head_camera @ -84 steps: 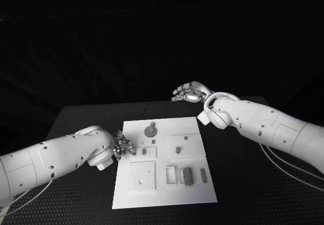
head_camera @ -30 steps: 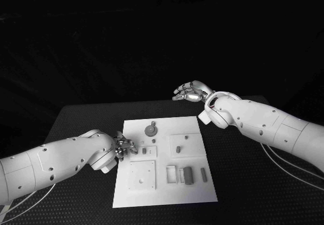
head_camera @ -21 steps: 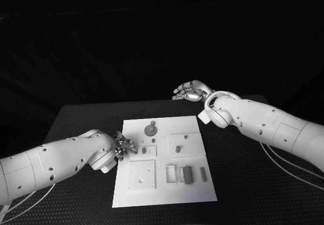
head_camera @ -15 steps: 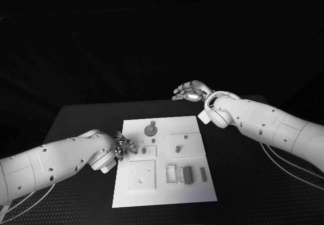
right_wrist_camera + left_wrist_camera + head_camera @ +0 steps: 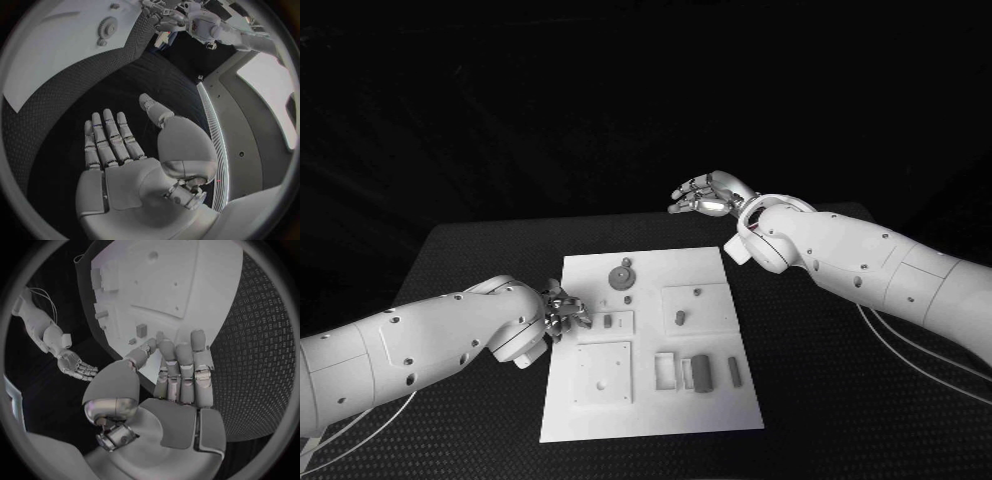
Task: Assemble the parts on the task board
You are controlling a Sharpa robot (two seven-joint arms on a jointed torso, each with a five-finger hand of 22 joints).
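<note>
The task board [image 5: 651, 345] lies in the middle of the black table [image 5: 473, 250], with a grey gear [image 5: 622, 277] at its far end and small parts [image 5: 692, 373] nearer. The left hand [image 5: 564, 312] hovers at the board's left edge, fingers together, holding nothing. The right hand [image 5: 707, 195] hangs past the table's far edge, fingers spread and empty.

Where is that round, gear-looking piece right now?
In the head view the gear lies on the far part of the task board, left of its middle, beyond the left hand at the board's left edge.
</note>
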